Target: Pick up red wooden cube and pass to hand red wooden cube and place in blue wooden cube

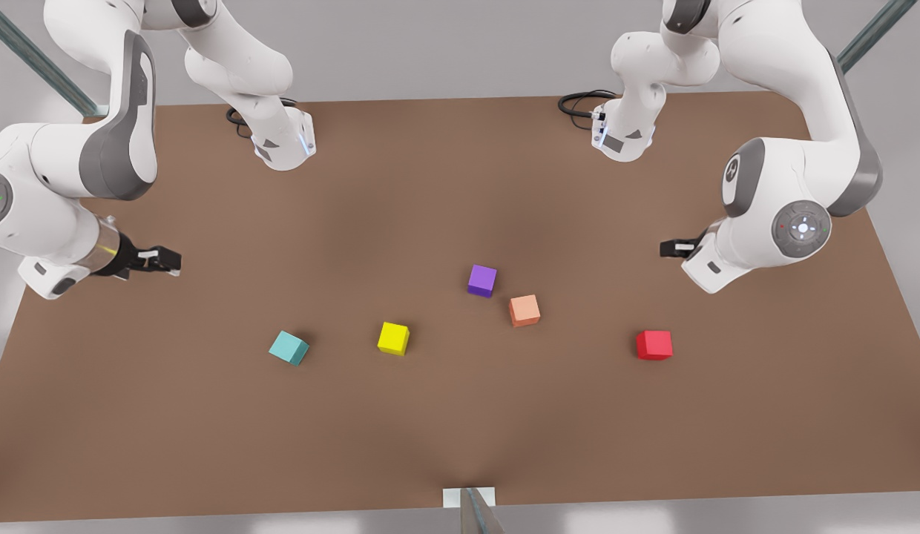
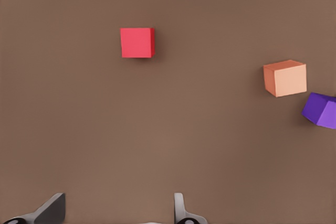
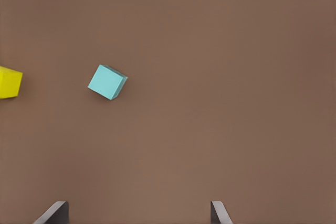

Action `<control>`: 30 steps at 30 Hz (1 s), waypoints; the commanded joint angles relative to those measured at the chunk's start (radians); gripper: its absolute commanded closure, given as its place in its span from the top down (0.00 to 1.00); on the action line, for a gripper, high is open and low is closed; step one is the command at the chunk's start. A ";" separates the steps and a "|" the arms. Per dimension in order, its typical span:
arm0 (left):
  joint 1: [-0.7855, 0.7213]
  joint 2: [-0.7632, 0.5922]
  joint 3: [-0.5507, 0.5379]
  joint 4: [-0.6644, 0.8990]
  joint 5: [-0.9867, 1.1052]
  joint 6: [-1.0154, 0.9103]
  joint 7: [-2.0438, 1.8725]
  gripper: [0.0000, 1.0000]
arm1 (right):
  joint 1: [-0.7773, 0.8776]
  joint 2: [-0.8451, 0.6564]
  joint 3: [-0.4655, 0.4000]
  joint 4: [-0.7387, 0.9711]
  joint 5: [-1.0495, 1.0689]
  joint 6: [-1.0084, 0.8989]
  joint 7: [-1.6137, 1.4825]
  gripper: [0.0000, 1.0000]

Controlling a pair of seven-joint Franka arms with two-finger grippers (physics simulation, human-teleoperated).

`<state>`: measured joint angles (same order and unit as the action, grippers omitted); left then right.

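The red wooden cube (image 1: pixel 654 345) (image 2: pixel 137 42) lies on the brown table (image 1: pixel 430 185) toward the front view's right. My left gripper (image 1: pixel 674 248) (image 2: pixel 116 211) hovers above and behind it, open and holding nothing. The blue wooden cube (image 1: pixel 288 347) (image 3: pixel 107 82), teal and turned a little, rests toward the front view's left. The hand, my right gripper (image 1: pixel 162 260) (image 3: pixel 136 211), hangs open and empty at the front view's left, well away from the teal cube.
A yellow cube (image 1: pixel 393 337) (image 3: pixel 9 82), a purple cube (image 1: pixel 481 280) (image 2: pixel 321 110) and a salmon-orange cube (image 1: pixel 524 310) (image 2: pixel 285 78) sit mid-table between the two task cubes. Both arm bases with black cables (image 1: pixel 582 100) stand at the far edge. A grey post (image 1: pixel 475 512) sticks up at the near edge.
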<state>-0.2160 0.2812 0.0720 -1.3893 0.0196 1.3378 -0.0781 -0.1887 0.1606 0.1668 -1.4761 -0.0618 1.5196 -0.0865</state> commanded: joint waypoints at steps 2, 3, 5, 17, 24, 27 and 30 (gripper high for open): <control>0.001 -0.001 0.000 0.000 -0.001 0.034 0.037 1.00 | 0.000 -0.001 -0.001 0.000 0.007 0.034 -0.035 1.00; 0.001 0.015 0.002 0.000 0.000 0.044 0.037 1.00 | 0.000 -0.001 -0.001 0.000 0.007 0.034 -0.035 1.00; 0.027 0.110 0.015 0.001 0.000 0.162 0.037 1.00 | 0.000 0.000 -0.001 -0.001 0.019 0.037 -0.035 1.00; 0.066 0.389 0.014 -0.172 -0.017 0.735 0.078 1.00 | -0.001 0.000 -0.001 -0.007 0.020 0.042 -0.035 1.00; 0.079 0.449 0.015 -0.172 -0.058 0.778 0.078 1.00 | 0.000 0.000 -0.001 -0.013 0.020 0.043 -0.035 1.00; 0.086 0.467 0.014 -0.172 -0.058 0.805 0.081 1.00 | 0.000 0.000 -0.001 -0.015 0.020 0.043 -0.035 1.00; 0.087 0.493 0.014 -0.172 -0.058 0.824 0.081 1.00 | 0.000 0.004 -0.001 -0.015 0.020 0.045 -0.035 1.00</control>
<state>-0.1296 0.7702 0.0865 -1.5619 -0.0361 2.1123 -0.0144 -0.1887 0.1639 0.1653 -1.4931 -0.0421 1.5639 -0.1144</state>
